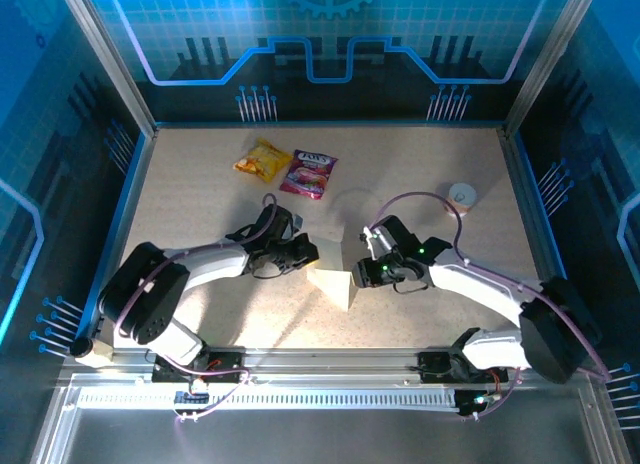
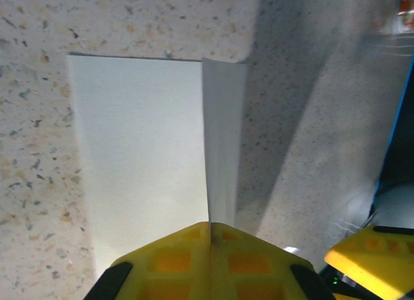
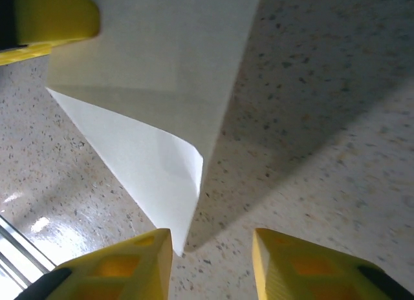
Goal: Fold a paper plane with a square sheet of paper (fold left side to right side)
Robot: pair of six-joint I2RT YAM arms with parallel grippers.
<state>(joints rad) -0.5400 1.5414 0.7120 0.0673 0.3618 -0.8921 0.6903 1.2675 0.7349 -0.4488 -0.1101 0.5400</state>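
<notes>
While left claw (image 2: pixel 210 238) clamps one paper sheet (image 2: pixel 142 151), right claw (image 3: pixel 212 251) gapes — yellow packet (image 1: pixel 262 161), pink packet (image 1: pixel 309 173), one cup (image 1: pixel 462 195).

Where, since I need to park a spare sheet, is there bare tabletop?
Bare: the far-left corner between left wall and yellow packet; the stretch from pink packet to cup. Crowded: the centre, where left end effector and right end effector meet at the folded paper.

The speckled table (image 1: pixel 200 204) carries a yellow packet (image 1: pixel 262 161), a pink packet (image 1: pixel 309 173), a white cup (image 1: pixel 462 195) and folded white paper (image 1: pixel 338 284)
</notes>
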